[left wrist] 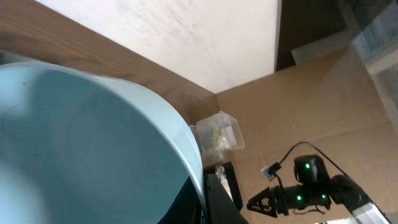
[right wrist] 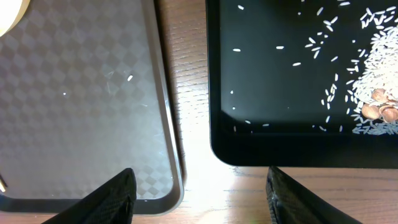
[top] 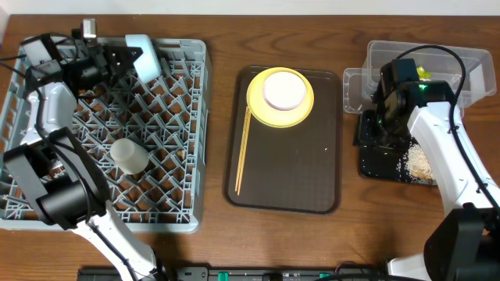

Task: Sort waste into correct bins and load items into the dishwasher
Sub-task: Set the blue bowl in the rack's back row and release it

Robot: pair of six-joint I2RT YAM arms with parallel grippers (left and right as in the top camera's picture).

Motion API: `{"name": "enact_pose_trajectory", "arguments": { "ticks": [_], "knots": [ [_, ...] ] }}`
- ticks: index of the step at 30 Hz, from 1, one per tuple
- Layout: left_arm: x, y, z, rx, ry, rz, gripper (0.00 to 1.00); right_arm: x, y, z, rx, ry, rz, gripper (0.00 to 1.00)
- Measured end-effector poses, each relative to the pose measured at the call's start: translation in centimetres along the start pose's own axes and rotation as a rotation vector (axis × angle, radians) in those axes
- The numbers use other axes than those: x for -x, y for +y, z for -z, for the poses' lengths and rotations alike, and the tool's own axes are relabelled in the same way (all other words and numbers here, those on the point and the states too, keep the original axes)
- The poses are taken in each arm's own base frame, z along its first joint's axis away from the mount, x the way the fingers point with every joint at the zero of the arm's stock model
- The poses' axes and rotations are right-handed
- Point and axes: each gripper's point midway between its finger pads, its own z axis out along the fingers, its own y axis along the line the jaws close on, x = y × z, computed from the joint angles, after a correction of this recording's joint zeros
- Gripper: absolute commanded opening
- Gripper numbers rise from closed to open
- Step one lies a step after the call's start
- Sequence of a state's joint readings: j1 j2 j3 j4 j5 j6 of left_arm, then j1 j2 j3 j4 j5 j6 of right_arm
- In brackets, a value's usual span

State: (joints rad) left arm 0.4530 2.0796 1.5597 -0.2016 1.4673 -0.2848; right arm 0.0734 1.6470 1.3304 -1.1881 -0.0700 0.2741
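The left gripper (top: 131,56) is pinching the rim of a light blue bowl (top: 145,56), which it holds on edge over the back row of the large square grey plastic dish rack (top: 183,195). A small white cup (top: 129,154) lies among the rack's pegs, nearer the middle.

On the brown serving tray (top: 289,172) sits a round yellow plate (top: 262,109) with a white bowl (top: 283,90) on it. Thin wooden chopsticks (top: 242,152) lie along the tray's left side.

The right gripper (right wrist: 199,173) hangs with its fingers (right wrist: 118,196) spread wide, nothing between them, over the gap between the serving tray and the shallow black rectangular tray (right wrist: 273,74). Loose white rice grains (right wrist: 373,68) are heaped in the black tray (a few strays dot the brown one too). The crumpled green-and-yellow snack wrapper (top: 424,73) lies in the clear plastic rectangular tub (top: 461,58), behind the black tray.
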Motion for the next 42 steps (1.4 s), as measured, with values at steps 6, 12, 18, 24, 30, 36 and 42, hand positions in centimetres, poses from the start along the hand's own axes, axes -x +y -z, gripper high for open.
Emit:
{"name": "enact_pose_trajectory", "arguments": {
  "ticks": [6,12,18,24,30,36,42],
  "knots": [
    [-0.1,0.6,0.5,0.015,-0.012,0.018,0.06,0.0,0.0,0.0,-0.001,0.002,0.0,0.64],
    [-0.2,0.4,0.5,0.0,-0.006,0.018,0.06,-0.1,0.0,0.0,-0.001,0.006,0.0,0.64],
    [-0.4,0.0,0.5,-0.024,0.002,0.018,0.06,-0.2,0.0,0.0,-0.001,0.007,-0.001,0.64],
    [-0.4,-0.1,0.5,-0.031,0.005,0.016,0.06,-0.4,-0.1,0.0,-0.004,0.016,-0.002,0.63],
    [-0.4,-0.1,0.5,-0.031,0.005,0.016,0.06,-0.4,0.0,0.0,0.0,0.018,-0.002,0.63],
    [-0.4,-0.1,0.5,-0.032,0.005,0.017,0.06,-0.5,-0.1,0.0,-0.001,0.02,-0.002,0.63],
    [-0.7,0.9,0.4,-0.035,0.01,0.042,0.06,-0.5,0.0,0.0,0.0,0.02,-0.002,0.63]
  ]
}}
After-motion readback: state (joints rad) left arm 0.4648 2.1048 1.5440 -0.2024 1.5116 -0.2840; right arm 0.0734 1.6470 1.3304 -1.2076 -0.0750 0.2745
